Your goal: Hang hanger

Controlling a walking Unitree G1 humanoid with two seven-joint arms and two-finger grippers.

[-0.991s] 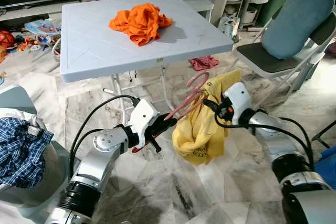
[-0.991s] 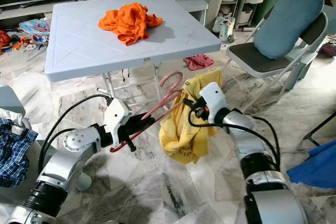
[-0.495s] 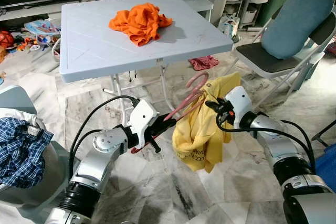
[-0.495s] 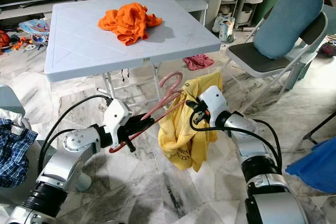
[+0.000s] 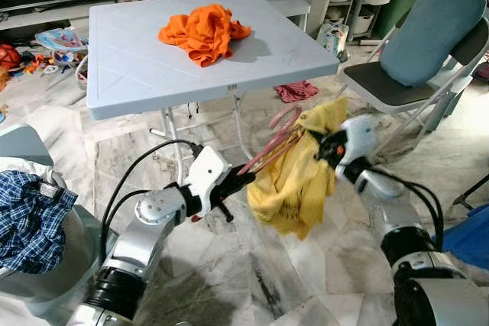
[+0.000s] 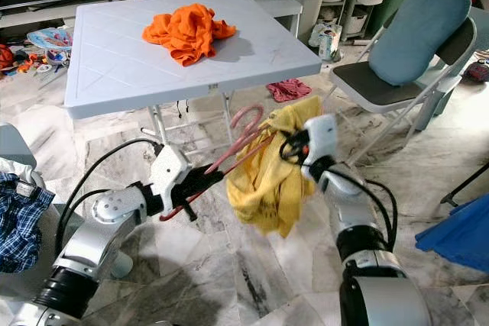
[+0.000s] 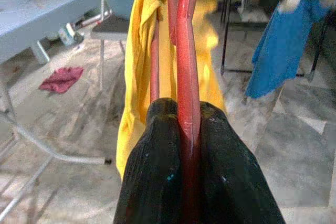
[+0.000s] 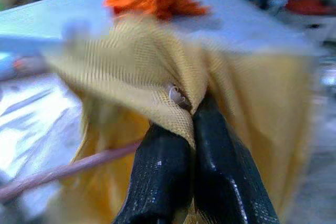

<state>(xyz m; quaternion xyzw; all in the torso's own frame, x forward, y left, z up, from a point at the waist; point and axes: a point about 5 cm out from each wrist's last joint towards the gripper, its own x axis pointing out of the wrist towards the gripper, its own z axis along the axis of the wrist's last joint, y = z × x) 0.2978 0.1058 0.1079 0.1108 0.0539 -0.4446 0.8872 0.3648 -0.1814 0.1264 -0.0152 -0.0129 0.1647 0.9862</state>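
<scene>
While left fingers (image 7: pixel 168 177) clamp the hanger (image 7: pixel 186 51), right fingers (image 8: pixel 210 145) pinch yellow cloth (image 5: pixel 294 185).

hanger (image 5: pixel 267 145): pink-red, tilted, midair | yellow garment (image 5: pixel 294 177): draped over it

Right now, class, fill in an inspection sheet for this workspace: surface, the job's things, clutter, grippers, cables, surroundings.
Surface: white folding table, an orange garment heaped on it; marble tile floor below.
Job's things: pink hanger held in the air, a yellow mesh shirt partly draped over it.
Clutter: red cloth on the floor by the table; toys on the floor at far left.
Grippers: left gripper shut on the hanger's lower end; right gripper pinching the shirt's fabric.
Cables: black cables looping along both arms.
Surroundings: folding chair with a blue cushion; plaid cloth at left; storage shelves behind.
</scene>
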